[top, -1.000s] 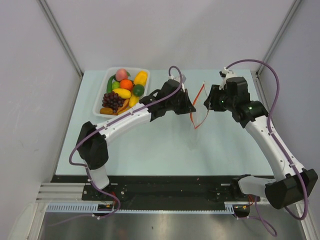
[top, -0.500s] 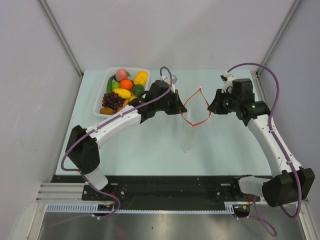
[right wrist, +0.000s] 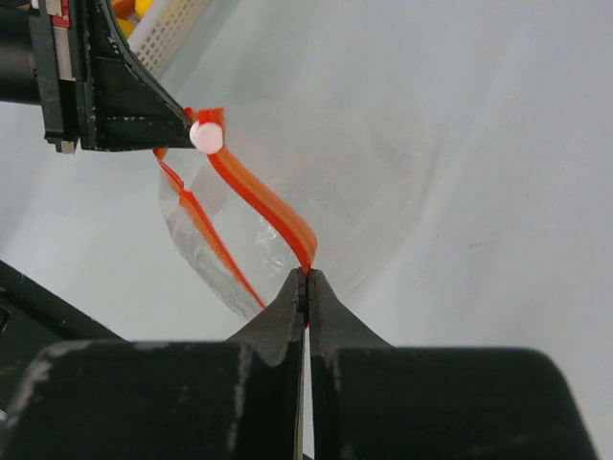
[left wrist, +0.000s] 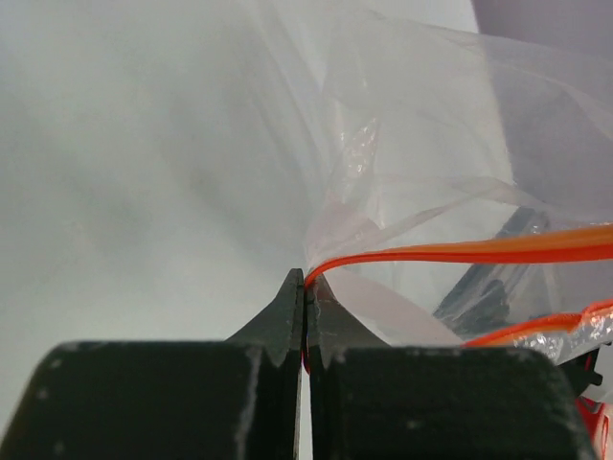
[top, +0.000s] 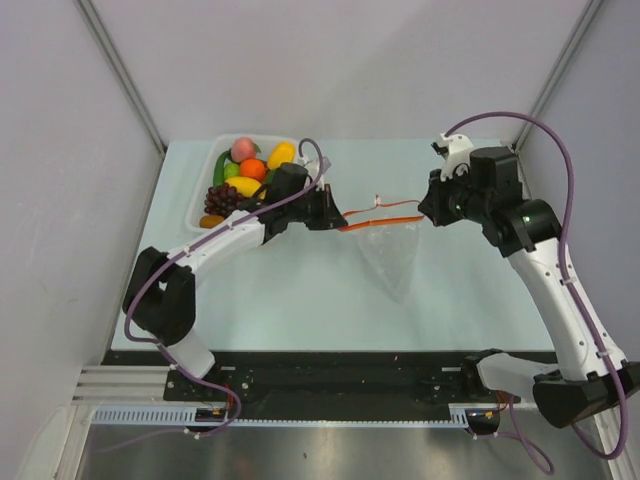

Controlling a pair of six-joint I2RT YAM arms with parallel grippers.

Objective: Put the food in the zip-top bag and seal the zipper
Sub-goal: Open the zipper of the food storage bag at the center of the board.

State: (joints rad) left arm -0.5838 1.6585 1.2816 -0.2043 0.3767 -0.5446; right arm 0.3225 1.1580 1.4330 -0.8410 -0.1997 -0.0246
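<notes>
The bag (top: 393, 258) is held up over the middle of the table between both arms. The left gripper (top: 333, 216) is pinched tight on one end of the zipper (top: 380, 214) and the right gripper (top: 424, 210) is pinched tight on the other end, no gap being shown between the fingers in either wrist view. The zipper's long axis is laid left to right, pulled nearly straight, and its two strips are drawn close together (a narrow slit is seen along most of their length). The clear body is trailed toward the near edge and nothing coloured is seen inside it. The food (top: 248, 178) is heaped in the tray (top: 199, 190) at the far left, just behind the left gripper and well apart from the right one. Loading is judged not yet begun. The left arm is the nearer for fetching, provided the mouth is first slackened and the bag is kept by the right.
</notes>
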